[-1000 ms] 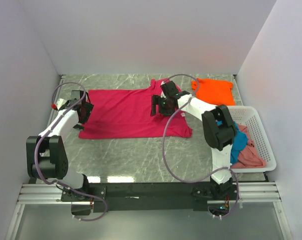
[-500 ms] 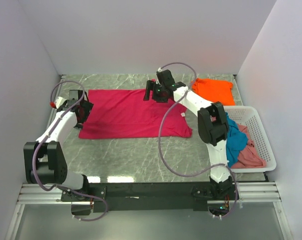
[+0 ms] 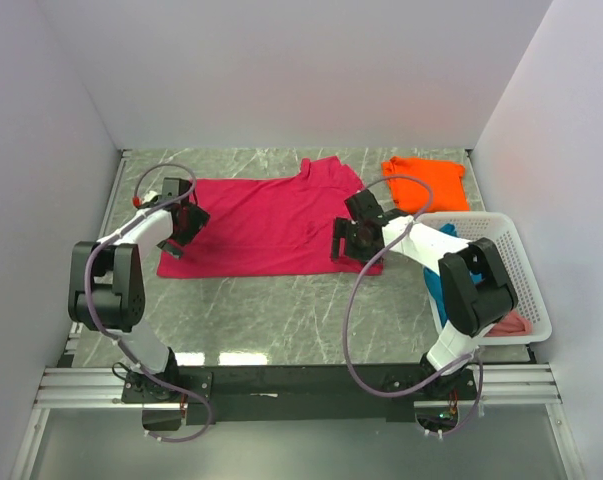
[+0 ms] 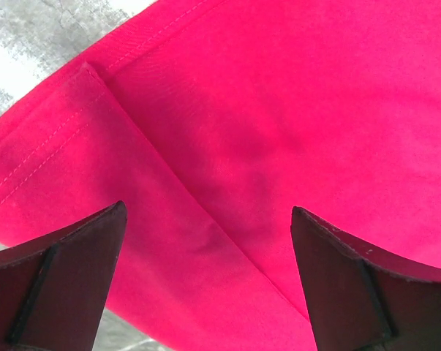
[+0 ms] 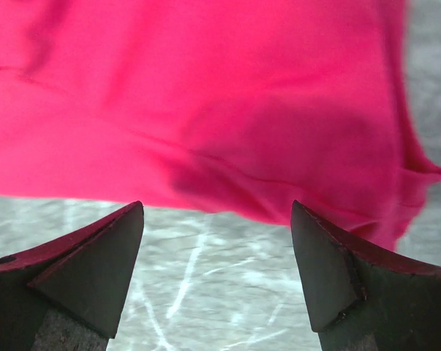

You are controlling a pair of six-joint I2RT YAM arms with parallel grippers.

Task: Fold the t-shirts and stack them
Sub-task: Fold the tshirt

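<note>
Crimson shirt (image 3: 261,225) lies flat on the table (image 3: 281,310), long axis running left to right, hem pointing left. Left gripper (image 3: 184,224) gapes over the hem; right gripper (image 3: 342,243) spread wide at the near right edge.

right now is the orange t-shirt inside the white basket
No, the orange t-shirt lies flat on the table beyond the basket, outside its rim.

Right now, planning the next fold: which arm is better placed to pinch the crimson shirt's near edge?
Right. The right gripper hangs open over the near edge of the crimson shirt; the left gripper is open at its left end.
</note>
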